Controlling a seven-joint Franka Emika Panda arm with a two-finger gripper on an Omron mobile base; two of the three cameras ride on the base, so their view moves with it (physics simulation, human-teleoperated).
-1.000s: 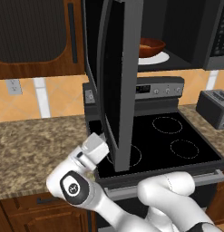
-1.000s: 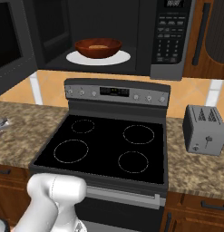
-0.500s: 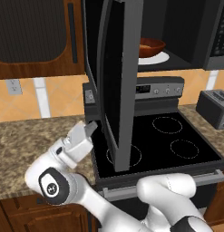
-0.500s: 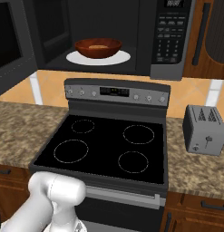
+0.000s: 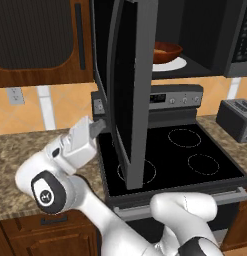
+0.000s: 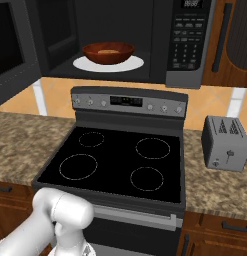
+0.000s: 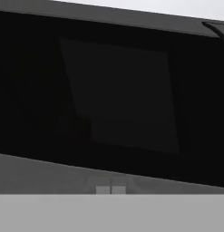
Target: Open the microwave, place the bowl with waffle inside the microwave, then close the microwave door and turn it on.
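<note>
While the microwave door [image 5: 129,95] stands open, the tool [image 5: 101,124] points at it, tips together.

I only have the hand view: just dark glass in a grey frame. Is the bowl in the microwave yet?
Observer: Yes. The shallow reddish-brown wooden bowl sits on the white round turntable plate inside the dark-grey microwave.
Operator: Waffle in it?
Observer: A small tan waffle shows inside the bowl in the right base view.
Operator: Door position?
Observer: The dark-grey framed microwave door stands wide open, hanging out over the black glass stove top.
Operator: Where's my gripper?
Observer: The gripper is at the door's outer face, near its lower part, in the left base view.
</note>
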